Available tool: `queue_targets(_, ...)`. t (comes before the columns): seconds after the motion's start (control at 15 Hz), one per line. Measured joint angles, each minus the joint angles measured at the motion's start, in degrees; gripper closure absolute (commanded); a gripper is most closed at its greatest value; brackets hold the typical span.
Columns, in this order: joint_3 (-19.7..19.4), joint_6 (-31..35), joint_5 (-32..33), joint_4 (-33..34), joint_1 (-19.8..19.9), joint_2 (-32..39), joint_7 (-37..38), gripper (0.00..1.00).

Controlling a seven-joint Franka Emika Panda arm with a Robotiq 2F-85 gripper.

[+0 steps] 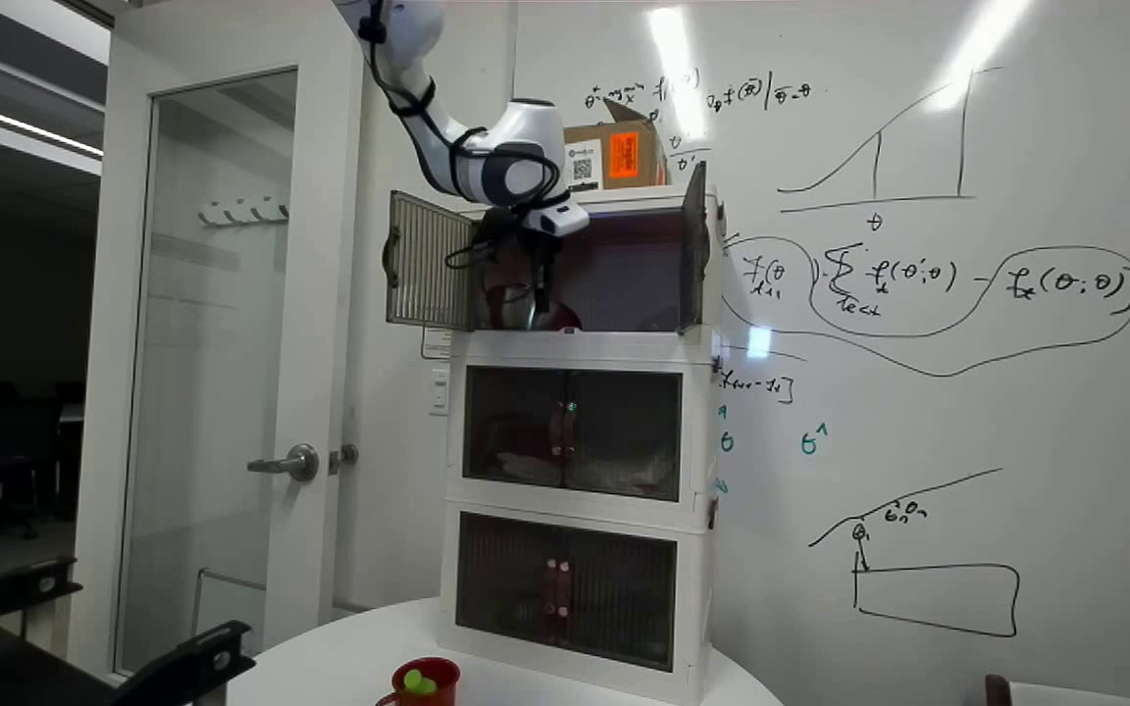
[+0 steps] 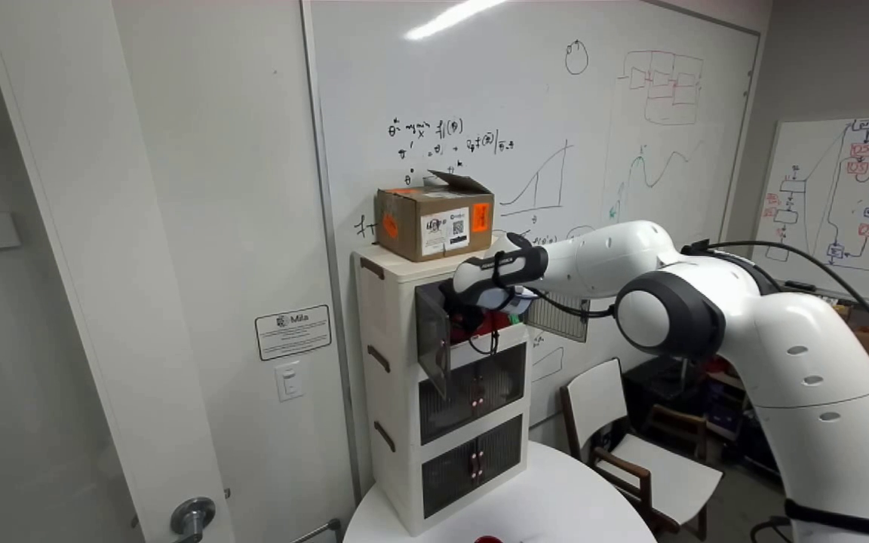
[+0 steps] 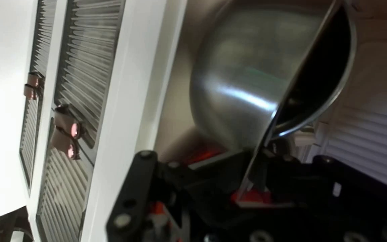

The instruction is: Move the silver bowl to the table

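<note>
The silver bowl (image 1: pixel 514 308) is in the open top compartment of the white cabinet (image 1: pixel 580 347), near its left side in an exterior view. In the wrist view the bowl (image 3: pixel 244 74) is tilted, its dark opening facing right. My gripper (image 1: pixel 542 284) reaches down into the compartment beside it. In the wrist view the gripper (image 3: pixel 254 153) has a thin edge of the bowl's rim between its fingers and looks shut on it. In an exterior view the bowl is hidden behind the arm and door. The round white table (image 1: pixel 349 652) stands under the cabinet; it also shows there (image 2: pixel 581 494).
Two open doors (image 1: pixel 430 260) (image 1: pixel 693 250) flank the compartment. A red object (image 1: pixel 565 318) lies beside the bowl. A cardboard box (image 2: pixel 434 220) sits on the cabinet. A red mug (image 1: pixel 436 683) with something green stands on the table. A chair (image 2: pixel 668 475) is near the table.
</note>
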State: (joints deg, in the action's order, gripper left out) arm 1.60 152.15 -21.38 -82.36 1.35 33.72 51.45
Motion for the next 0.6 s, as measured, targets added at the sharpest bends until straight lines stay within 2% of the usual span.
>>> queue_targets(0.53,-1.57,1.58,0.0,-5.57,0.16,-4.42,0.09,1.0)
queue_targets(0.6,-1.52,1.43,0.0,-5.92,0.16,-4.71,0.03,0.75)
